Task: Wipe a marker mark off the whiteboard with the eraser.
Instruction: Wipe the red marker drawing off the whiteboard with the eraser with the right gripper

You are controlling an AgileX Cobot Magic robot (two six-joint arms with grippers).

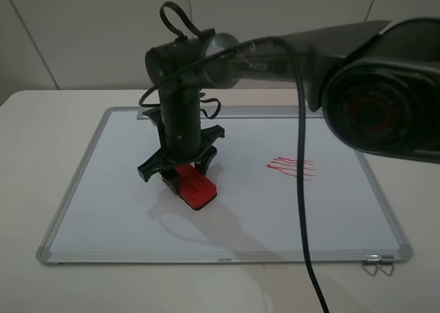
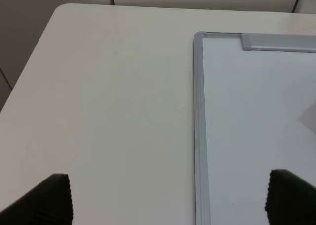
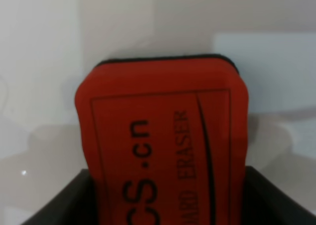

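Note:
The whiteboard (image 1: pixel 103 203) lies flat on a white table, and its silver frame corner (image 2: pixel 199 37) also shows in the left wrist view. The red eraser (image 1: pixel 196 187) rests on the board left of centre, its lettered top (image 3: pixel 163 136) filling the right wrist view. My right gripper (image 1: pixel 182 170) reaches across from the right and is shut on the eraser's far end. The wavy marker mark shows in the head view. My left gripper (image 2: pixel 168 200) hangs open over the table beside the board's left edge, nothing between its fingertips (image 2: pixel 54 198).
A cluster of red wavy lines (image 1: pixel 290 167) sits right of centre on the board. A black cable (image 1: pixel 302 210) crosses the board's right half. Metal clips (image 1: pixel 379 263) lie at the near right corner. The grey tray strip (image 2: pixel 276 41) runs along the far edge.

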